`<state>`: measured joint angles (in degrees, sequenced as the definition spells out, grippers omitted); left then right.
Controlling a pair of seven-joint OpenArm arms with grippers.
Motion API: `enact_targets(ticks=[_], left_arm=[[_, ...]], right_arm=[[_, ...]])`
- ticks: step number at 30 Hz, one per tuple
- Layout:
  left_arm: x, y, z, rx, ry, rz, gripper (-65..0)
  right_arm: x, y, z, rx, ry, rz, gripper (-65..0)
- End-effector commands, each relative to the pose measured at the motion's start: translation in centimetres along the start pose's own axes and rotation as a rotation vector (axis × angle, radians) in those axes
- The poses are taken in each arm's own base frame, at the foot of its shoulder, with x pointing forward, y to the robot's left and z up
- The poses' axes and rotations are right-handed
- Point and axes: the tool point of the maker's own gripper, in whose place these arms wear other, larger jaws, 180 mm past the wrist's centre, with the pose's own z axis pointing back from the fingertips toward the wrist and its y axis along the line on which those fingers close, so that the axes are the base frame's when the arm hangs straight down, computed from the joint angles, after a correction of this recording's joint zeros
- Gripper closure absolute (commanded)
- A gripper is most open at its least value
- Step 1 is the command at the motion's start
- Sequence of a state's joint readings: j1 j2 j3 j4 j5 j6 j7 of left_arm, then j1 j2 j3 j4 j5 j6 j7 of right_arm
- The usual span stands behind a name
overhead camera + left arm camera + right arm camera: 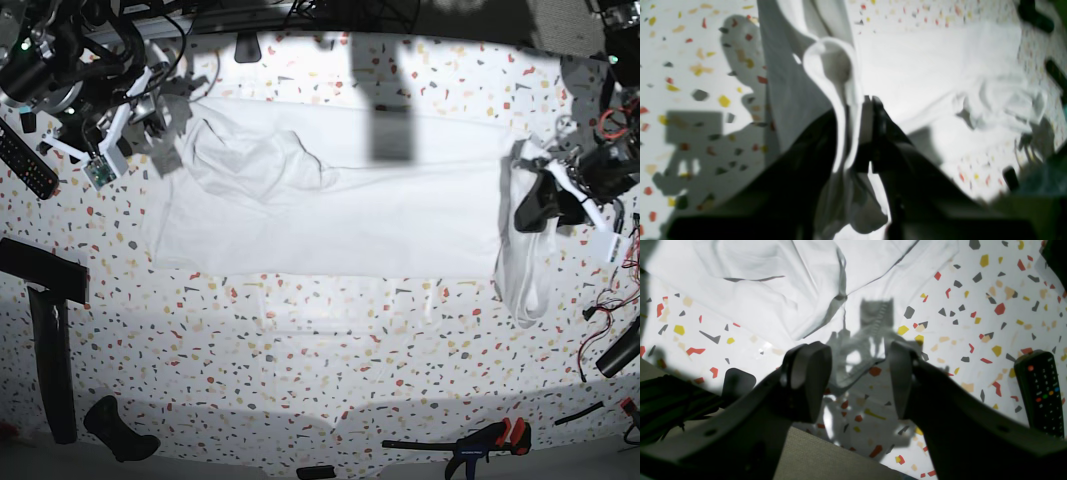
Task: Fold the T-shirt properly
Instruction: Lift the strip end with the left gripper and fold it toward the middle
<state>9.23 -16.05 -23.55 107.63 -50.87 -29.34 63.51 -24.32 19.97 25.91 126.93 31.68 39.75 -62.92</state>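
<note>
**Left wrist view.** You see the left gripper (870, 133) clamped on a bunched hem or collar edge of the large plain white soft cloth T-shirt (920, 76). The dark jaws stand nearly together with a rolled seam of fabric pinched between them. The cloth is thin and limp: it drapes in a loop above the jaws and hangs in soft lobes below them. Beyond the gripper, the rest of the garment lies flat on the white terrazzo-pattern table speckled red, yellow and grey (683, 66), with one crumpled mound at its far end.

**Right wrist view.** The right gripper (860, 380) stands with its jaws apart and empty — only speckled table and the T-shirt's edge lying on it show between the rounded black pads. A creased edge of the T-shirt lies just beyond the fingertips, not touching them. A black remote control with coloured buttons (1040, 391) rests on the table, well apart from the cloth.

**Base view.** The T-shirt is spread as one long band across the middle of the table. The end at the left gripper is lifted and drooping; the end near the right gripper carries a wrinkled hump.

**Progress.** Judge the fold as barely begun — one end is raised for a first fold, no tidy stacked layers show, and the wrinkled end is yet to be smoothed.
</note>
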Motion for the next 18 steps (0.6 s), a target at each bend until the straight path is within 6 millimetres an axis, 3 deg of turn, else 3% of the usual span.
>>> enact_targets(ticks=[1,6,13,18], left_arm=[[1.1,-0.5,0.1,-0.009,-0.052,-0.010,0.0],[-0.7,-1.9,-2.1,0.013,-0.037,0.007,0.0],[-2.3,-6.8,-5.0,-0.106,0.021,-0.048,0.0],[-2.4,-6.7,-6.0,-0.040,0.016,-0.071,0.0]], right_arm=[[1.0,-0.2,0.4,-0.007,-0.036,0.023,-31.6],[1.0,-0.2,0.4,-0.007,-0.037,0.023,-31.6],[0.9,-0.2,0.4,-0.008,-0.033,0.024,-31.6],[0.8,-0.2,0.4,-0.008,-0.028,0.024,-31.6]])
